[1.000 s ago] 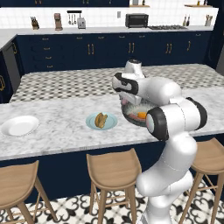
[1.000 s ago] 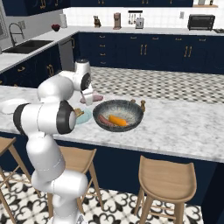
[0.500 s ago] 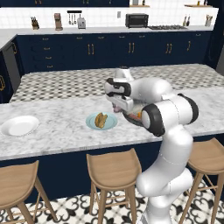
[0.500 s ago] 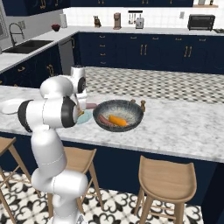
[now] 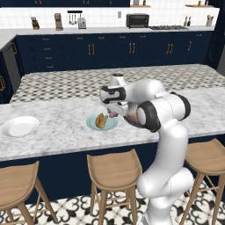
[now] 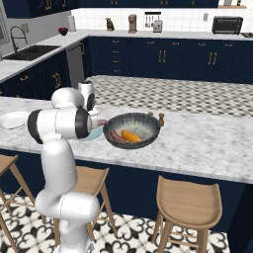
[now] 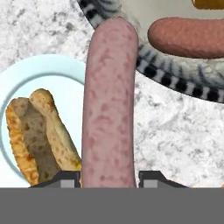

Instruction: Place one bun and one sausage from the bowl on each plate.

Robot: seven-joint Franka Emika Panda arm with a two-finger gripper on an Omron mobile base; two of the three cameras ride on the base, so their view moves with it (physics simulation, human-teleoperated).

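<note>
Gripper (image 7: 107,183) clamped on pink sausage (image 7: 109,105) near one end, beside bun (image 7: 37,135) on light blue plate (image 7: 43,74); soft, slippery, likely to droop.

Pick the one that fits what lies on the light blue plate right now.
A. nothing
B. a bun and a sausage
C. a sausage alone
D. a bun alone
D. In the hand view the blue plate carries just the split bun; the sausage is gripped in the claw above the counter and the bowl rim, not yet on the plate.
</note>
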